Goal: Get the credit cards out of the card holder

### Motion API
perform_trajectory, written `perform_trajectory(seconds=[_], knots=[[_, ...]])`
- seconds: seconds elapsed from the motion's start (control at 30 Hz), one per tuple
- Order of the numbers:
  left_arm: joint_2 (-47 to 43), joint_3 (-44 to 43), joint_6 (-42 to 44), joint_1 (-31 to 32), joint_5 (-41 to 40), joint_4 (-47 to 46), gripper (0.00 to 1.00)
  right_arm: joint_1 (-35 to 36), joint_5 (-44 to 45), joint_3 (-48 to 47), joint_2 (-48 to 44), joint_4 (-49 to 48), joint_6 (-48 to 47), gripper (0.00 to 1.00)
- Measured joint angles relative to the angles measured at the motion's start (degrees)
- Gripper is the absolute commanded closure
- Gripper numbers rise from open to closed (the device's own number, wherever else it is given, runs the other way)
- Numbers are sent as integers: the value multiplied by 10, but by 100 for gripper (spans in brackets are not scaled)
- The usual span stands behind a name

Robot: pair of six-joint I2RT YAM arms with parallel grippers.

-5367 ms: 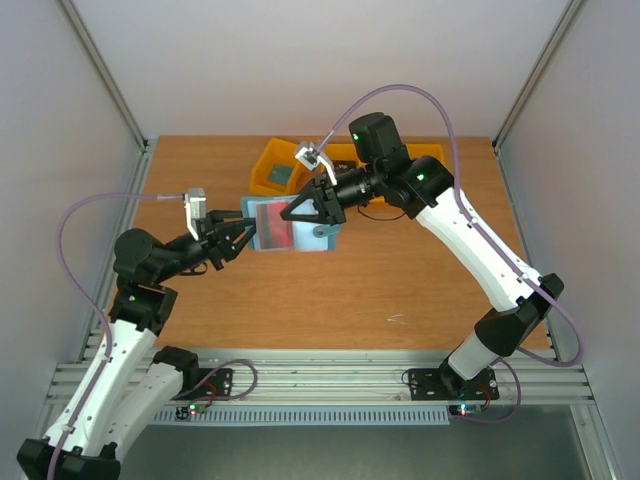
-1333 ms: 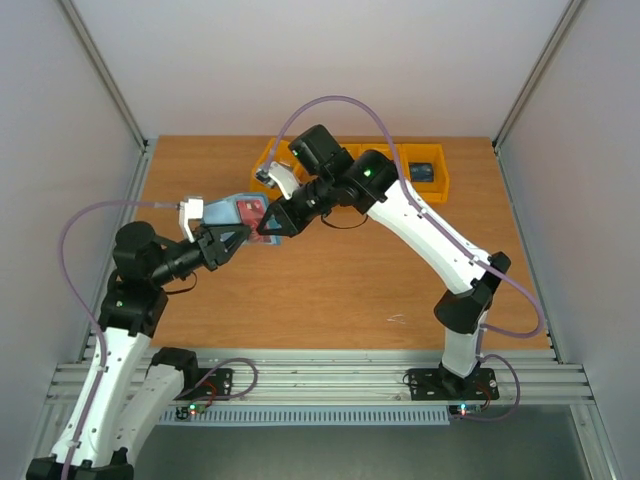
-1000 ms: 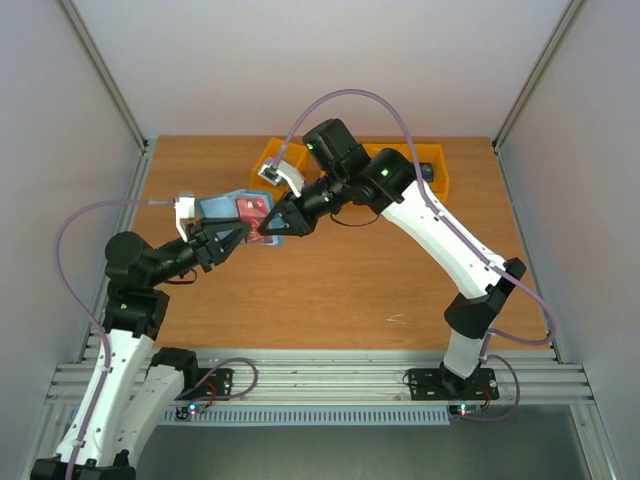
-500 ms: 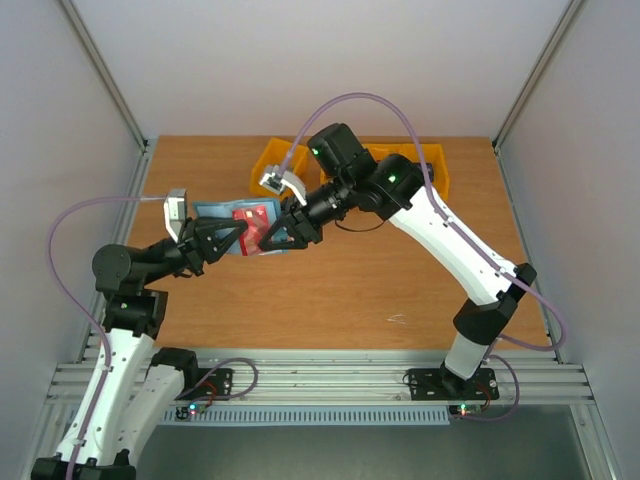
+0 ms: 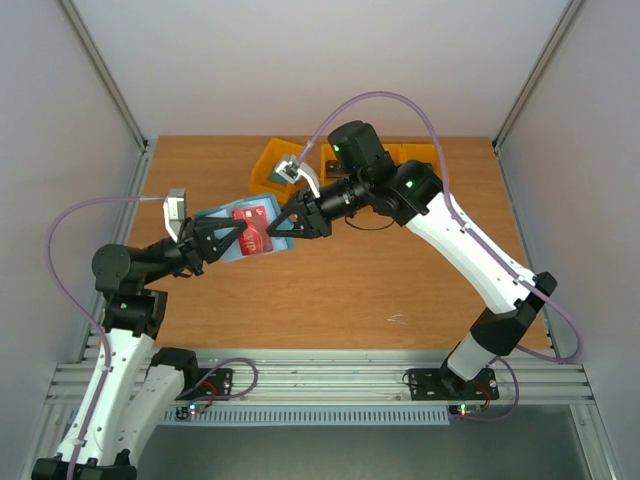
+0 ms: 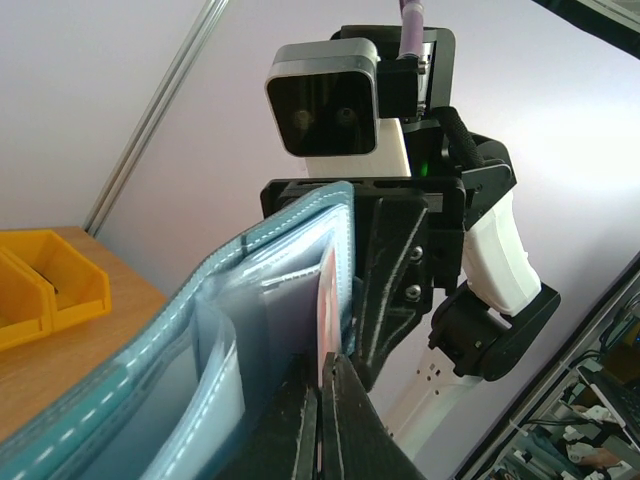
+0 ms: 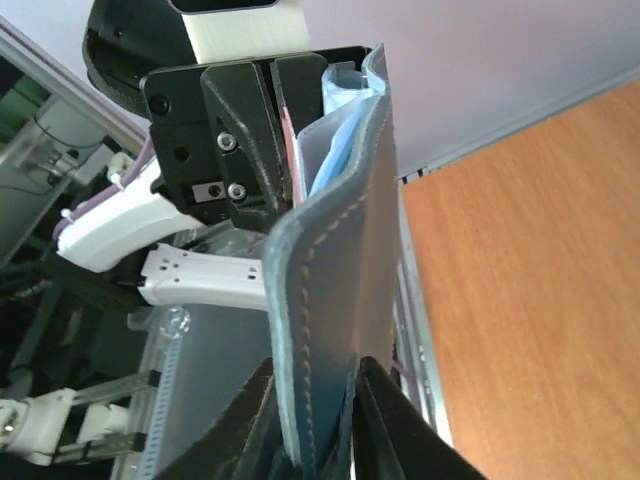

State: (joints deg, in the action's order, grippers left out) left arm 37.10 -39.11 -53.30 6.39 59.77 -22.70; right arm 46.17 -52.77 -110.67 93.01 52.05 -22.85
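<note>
Held aloft near the yellow plastic bins [image 5: 263,180], the slate-blue folding card holder [image 5: 212,217] is clamped by its cover in the right gripper [image 7: 312,378], the left gripper [image 6: 321,366] pinched tight on a red plastic credit card [image 5: 252,229], which may slip if its pocket binds.

The top external camera sits above and behind the arm bases, looking down and forward over the whole bench [image 5: 400,280] from well back. The left wrist camera [image 7: 240,25] looks along its own jaws, very close to the card holder [image 6: 200,340], straight at the right wrist camera [image 6: 325,95], which looks back along its jaws just as closely. All three views share the holder. Both wrist views catch the red credit card [image 6: 327,290] edge-on.
</note>
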Motion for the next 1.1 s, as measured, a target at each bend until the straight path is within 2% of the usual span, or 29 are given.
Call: perform_trajectory(seconds=[0.13, 0.23, 0.33, 0.4, 0.67, 0.77, 0.97, 1.1], knots=[[0, 0, 1, 0, 0, 2, 100, -2, 0, 0, 12, -11, 17, 98], [0, 0, 2, -2, -3, 10, 98, -3, -1, -1, 17, -16, 24, 99], [0, 0, 3, -3, -5, 13, 85, -4, 1, -1, 18, -16, 25, 99], [0, 1, 3, -3, -8, 16, 82, -4, 2, -1, 18, -17, 27, 99], [-2, 7, 2, -3, -15, 25, 80, -19, -4, -1, 18, -29, 39, 99], [-3, 7, 2, -3, -17, 26, 83, -26, -9, -1, 18, -31, 41, 99], [-4, 8, 0, -3, -24, 30, 99, -29, -19, 0, 18, -32, 44, 99], [-4, 8, 2, -3, -27, 33, 100, -36, -19, 4, 17, -35, 44, 99]])
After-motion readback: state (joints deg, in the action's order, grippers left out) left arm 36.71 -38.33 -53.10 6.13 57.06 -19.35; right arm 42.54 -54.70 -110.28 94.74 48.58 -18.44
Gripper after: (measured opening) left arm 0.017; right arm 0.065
